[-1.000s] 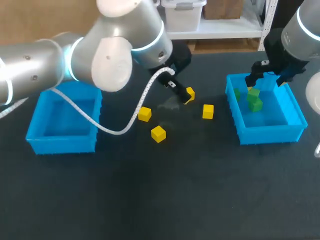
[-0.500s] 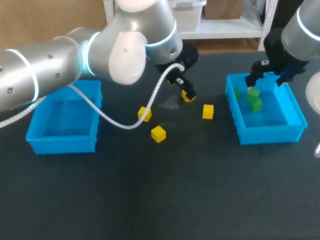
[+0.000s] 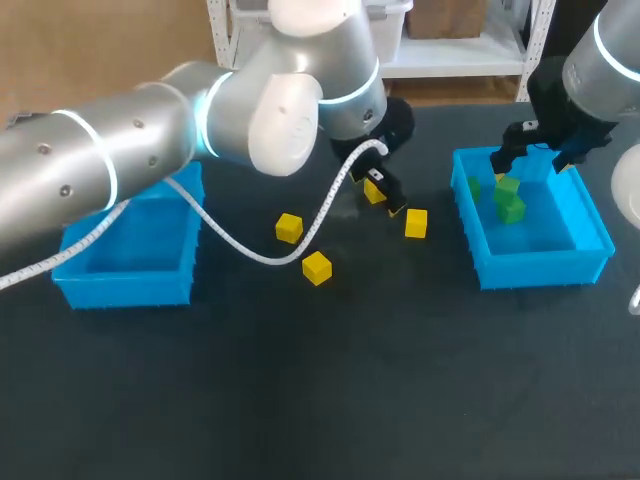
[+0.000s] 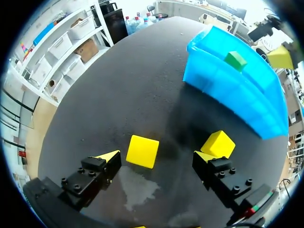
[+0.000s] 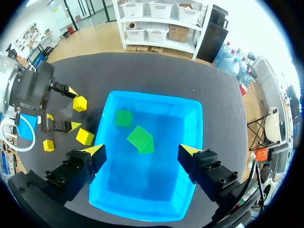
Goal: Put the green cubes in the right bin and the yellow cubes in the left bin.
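Our left gripper (image 4: 156,156) has slid toward the right bin (image 4: 223,90).
Wide open, it straddles 1 yellow cube (image 4: 142,151), a 2nd cube (image 4: 218,144) just beside a finger; our right gripper (image 5: 141,150) gapes over the bin.

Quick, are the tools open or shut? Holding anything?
Left tool: open, around a yellow cube, not gripping it.
Right tool: open, empty, above the right bin.

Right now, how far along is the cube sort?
Done: the green cubes lie in the right bin, with the right gripper open above them. In hand: the left gripper stands open around one yellow cube on the table, not gripped. Left: all four yellow cubes sit on the table; none shows in the left bin.
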